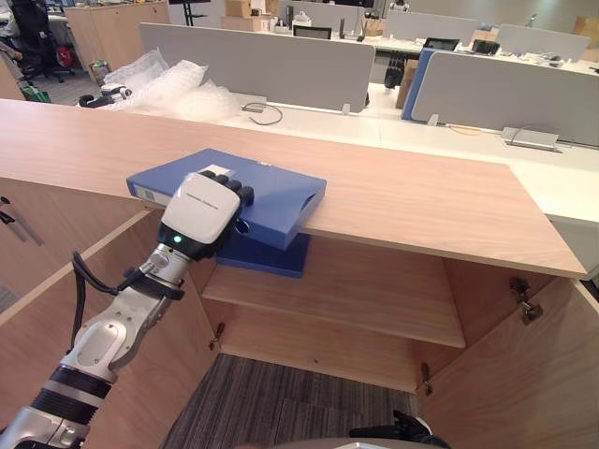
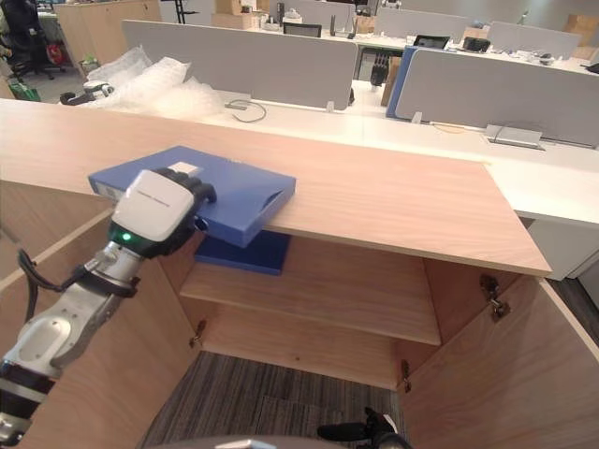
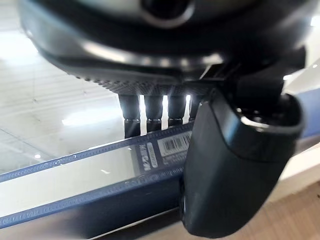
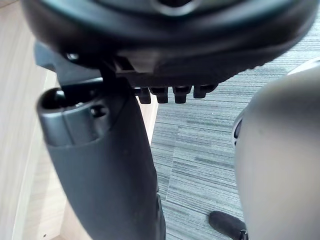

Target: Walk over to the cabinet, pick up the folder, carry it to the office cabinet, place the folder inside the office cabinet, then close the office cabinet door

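Note:
A blue folder (image 1: 271, 192) lies on the wooden cabinet top (image 1: 402, 201), its near end hanging out over the front edge. My left hand (image 1: 201, 210) is shut on that near end, fingers on top and thumb (image 3: 230, 170) underneath. In the left wrist view the folder's spine (image 3: 75, 165) with its barcode label runs between fingers and thumb. Below the top, the office cabinet stands open with a shelf (image 1: 365, 299) inside. My right hand (image 4: 100, 165) hangs relaxed and holds nothing, above grey carpet.
A second blue item (image 1: 267, 254) lies on the shelf's left end, right under the folder. The cabinet doors are swung out at the right (image 1: 524, 374) and the left (image 1: 56, 281). Bubble wrap (image 1: 168, 89) and desk partitions (image 1: 271, 61) stand behind the top.

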